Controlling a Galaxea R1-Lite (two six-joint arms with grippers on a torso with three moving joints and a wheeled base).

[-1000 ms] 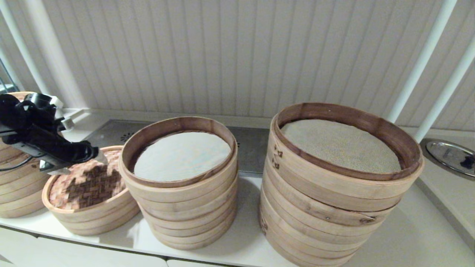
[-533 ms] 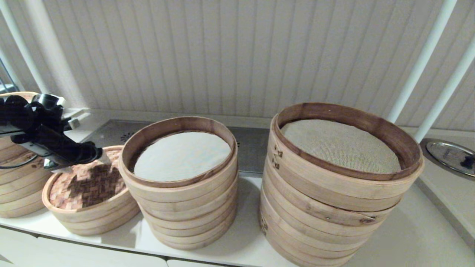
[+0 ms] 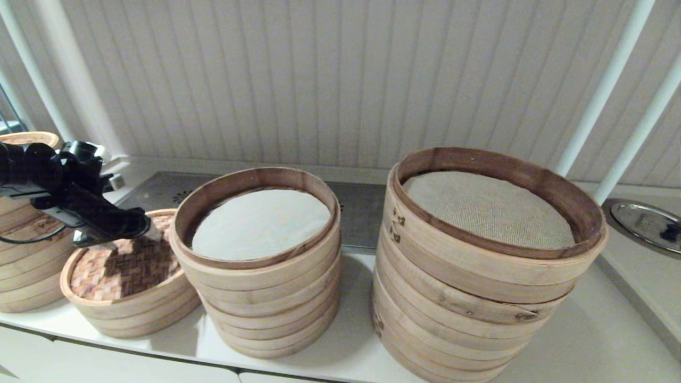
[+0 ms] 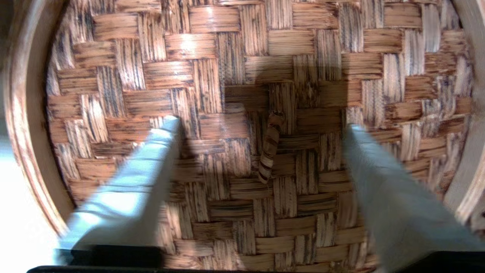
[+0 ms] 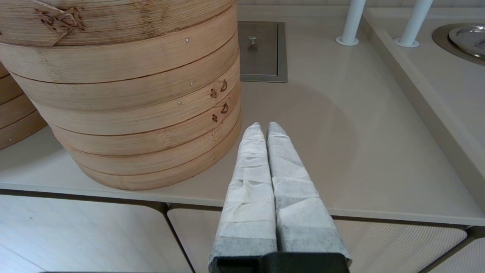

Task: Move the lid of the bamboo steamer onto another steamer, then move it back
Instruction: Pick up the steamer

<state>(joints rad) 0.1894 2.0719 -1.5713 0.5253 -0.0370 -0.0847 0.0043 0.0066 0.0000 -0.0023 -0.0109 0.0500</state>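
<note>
Left tool (image 4: 261, 131) spread wide over woven lid (image 4: 242, 57), apparently untouched, on pale counter (image 3: 585, 340) before panelled wall (image 3: 340, 80)

A: How many steamer stacks?
B: Four: far-left stack (image 3: 24, 255), low lidded steamer (image 3: 133, 306), middle stack (image 3: 266, 298), widest stack (image 3: 468, 314).
A: Lids?
B: Two woven lids (image 3: 125, 266).
A: Poles?
B: At least three white poles (image 3: 606, 90).

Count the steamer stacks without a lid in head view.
2: the middle stack with white liner, and the widest stack with grey mesh on the right. The far-left stack is partly hidden by the arm.
</note>
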